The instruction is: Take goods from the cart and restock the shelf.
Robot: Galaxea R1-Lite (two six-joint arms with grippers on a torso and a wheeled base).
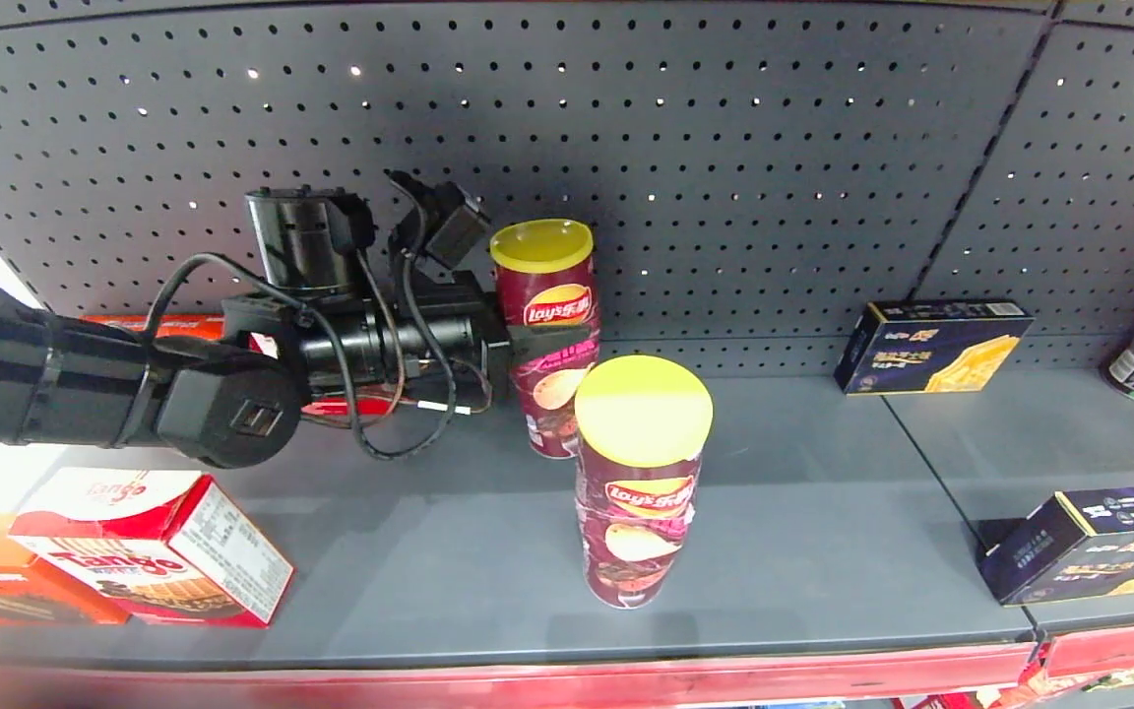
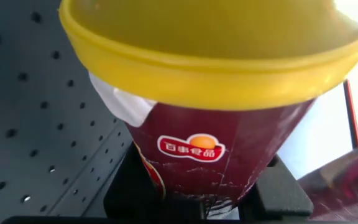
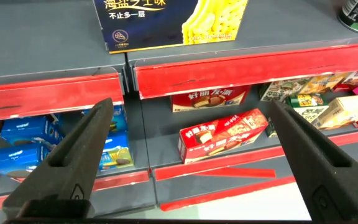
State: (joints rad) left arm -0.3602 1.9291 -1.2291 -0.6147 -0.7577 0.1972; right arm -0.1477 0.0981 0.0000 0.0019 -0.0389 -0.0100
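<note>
Grey pegboard (image 1: pixel 724 148) backs a grey shelf (image 1: pixel 823 512). From the head camera, a red box (image 1: pixel 163 551) lies at 8 o'clock and a dark box (image 1: pixel 931 345) at 3 o'clock. At centre the front can (image 1: pixel 641 492) stands upright, with the rear can (image 1: pixel 547 286) at its 11 o'clock, near the pegboard. Across the rear can's middle the left gripper (image 1: pixel 552 345) is clamped; whether the base rests on the shelf I cannot tell. Spread wide, the right gripper (image 3: pixel 191 168) holds nothing. Such a can is probably light, thin-walled and slick: grip mid-body, gently, never the lid (image 1: pixel 541 244).
</note>
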